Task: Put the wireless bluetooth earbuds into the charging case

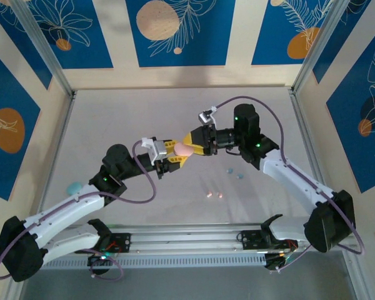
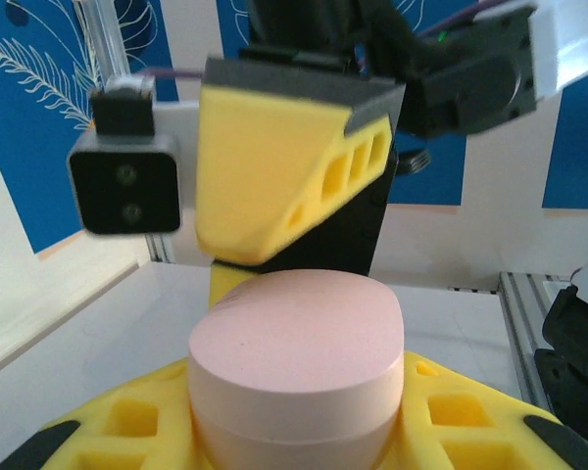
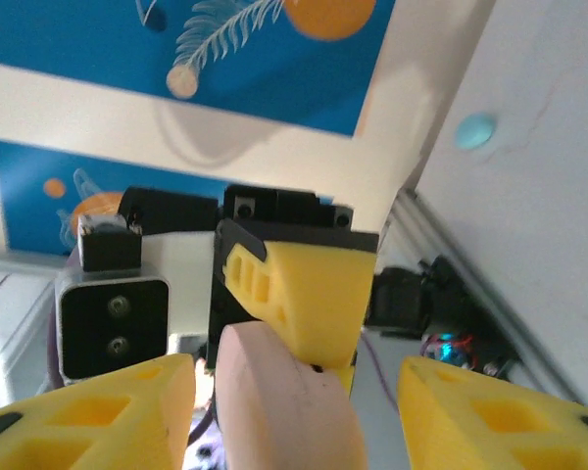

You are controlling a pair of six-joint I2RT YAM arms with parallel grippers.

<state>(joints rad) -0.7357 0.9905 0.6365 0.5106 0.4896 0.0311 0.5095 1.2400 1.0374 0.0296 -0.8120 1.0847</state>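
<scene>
Charging case (image 1: 184,150): smooth, rigid pink pebble, likely light and slippery, clamped across its flanks by the left gripper (image 1: 174,157), its far end between the parted, non-touching fingers of the right gripper (image 1: 194,144). Earbuds, peach-pink pair (image 1: 214,195) and light blue pair (image 1: 235,173): tiny, probably roll-prone, on the table (image 1: 144,119) beneath the right gripper; pinch each squarely across its body.

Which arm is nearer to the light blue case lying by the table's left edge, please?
Left. The left arm runs right beside the light blue case, while the right arm stands on the opposite side of the table.
</scene>
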